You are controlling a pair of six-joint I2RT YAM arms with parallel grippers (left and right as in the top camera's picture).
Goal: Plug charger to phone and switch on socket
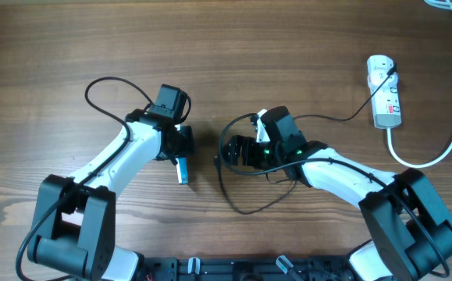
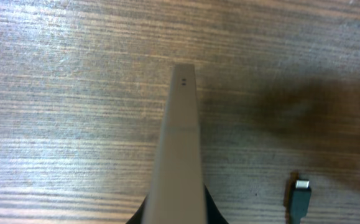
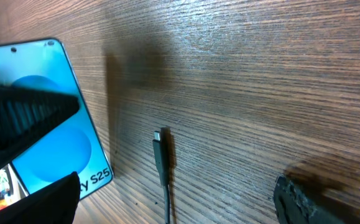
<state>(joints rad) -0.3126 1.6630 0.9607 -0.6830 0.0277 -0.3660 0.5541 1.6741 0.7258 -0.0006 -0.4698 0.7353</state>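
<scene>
Charger (image 3: 162, 155) tip lies flat on the table (image 1: 288, 47), just beside the phone (image 3: 52, 146).
The left gripper (image 1: 180, 156) is clamped on the phone, one finger across the screen, holding it on edge with its text end nearest the connector. I cannot tell whether the phone touches the wood. The right gripper (image 3: 175, 190) hangs spread wide, one finger on either side of the cable, which runs off toward the socket (image 1: 386, 94), well apart at the far right. The cable looks light and limp, likely to flop and twist, so the best hold is probably the stiff connector body just behind the metal tip. The phone looks rigid and slick, so it needs a firm clamp against the push of plugging in.
</scene>
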